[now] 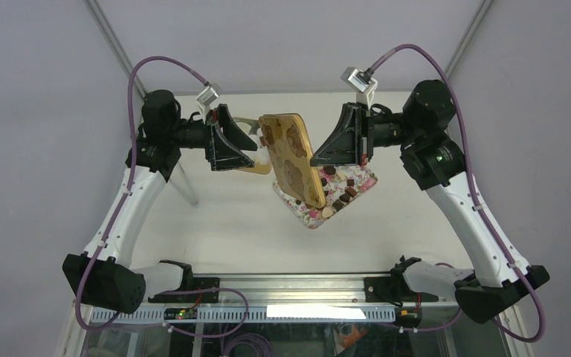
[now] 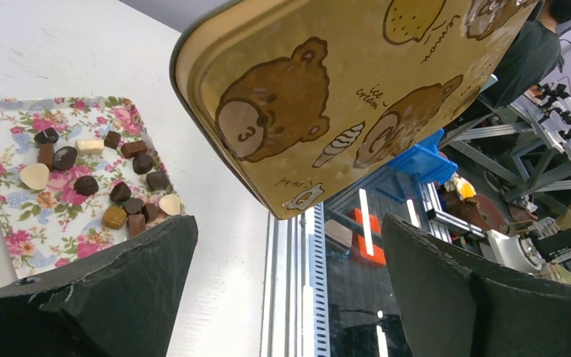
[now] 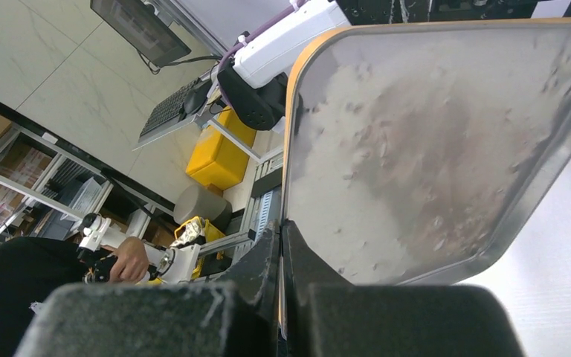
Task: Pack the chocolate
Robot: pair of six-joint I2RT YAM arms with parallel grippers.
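Observation:
Several small chocolate pieces point(image 1: 342, 186) in dark brown, tan and cream lie on the pink-flowered tray point(image 1: 314, 218) at mid table; they also show in the left wrist view point(image 2: 89, 182) on the tray point(image 2: 0, 193). My right gripper point(image 1: 314, 158) is shut on the rim of a gold tin lid point(image 1: 291, 152) printed with bears and holds it tilted on edge above the tray. In the right wrist view the fingers point(image 3: 282, 230) pinch the lid's edge, its silver inside point(image 3: 431, 149) facing the camera. My left gripper point(image 1: 251, 145) is open and empty, left of the lid point(image 2: 357, 97).
A gold tin base point(image 1: 256, 168) with a white paper cup point(image 1: 265, 156) in it sits behind my left gripper. A metal rail point(image 1: 297, 286) runs along the table's near edge. A thin frame leg point(image 1: 186, 186) stands at the left.

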